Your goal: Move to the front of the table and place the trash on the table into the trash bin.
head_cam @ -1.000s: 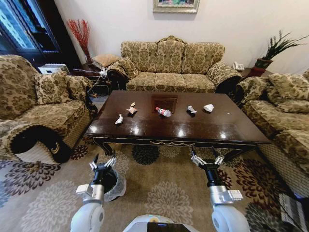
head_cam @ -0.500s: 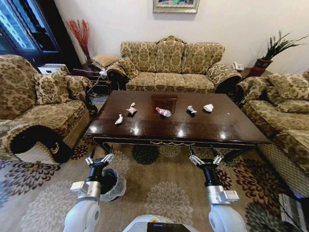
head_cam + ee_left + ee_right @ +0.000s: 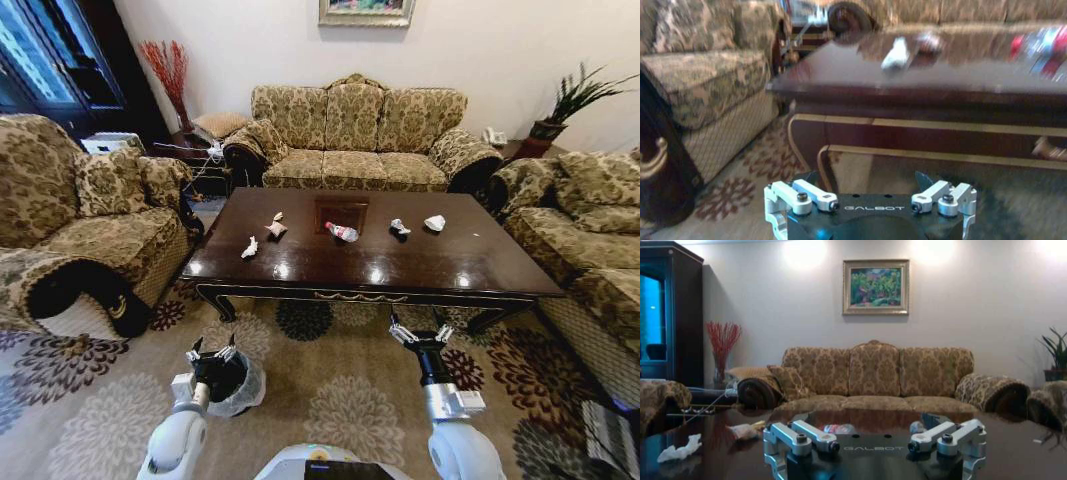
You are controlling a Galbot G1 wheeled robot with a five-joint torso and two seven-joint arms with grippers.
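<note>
Tabletop trash (image 3: pixel 342 232) beyond spread fingers (image 3: pixel 398 335)

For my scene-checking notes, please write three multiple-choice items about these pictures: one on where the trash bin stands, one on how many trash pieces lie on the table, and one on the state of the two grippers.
1. Where is the trash bin?
A. On the carpet before the table, under the left gripper
B. On the table
C. Behind the sofa

2. How many trash pieces lie on the table?
A. Two
B. Five
C. Eight

3. How are the grippers?
A. Both open, empty
B. Both shut on paper
C. Right one holds the bottle

Answers: 1 A, the left gripper hovers over it; 2 B, four paper wads and the bottle; 3 A, the right gripper is spread too.
</note>
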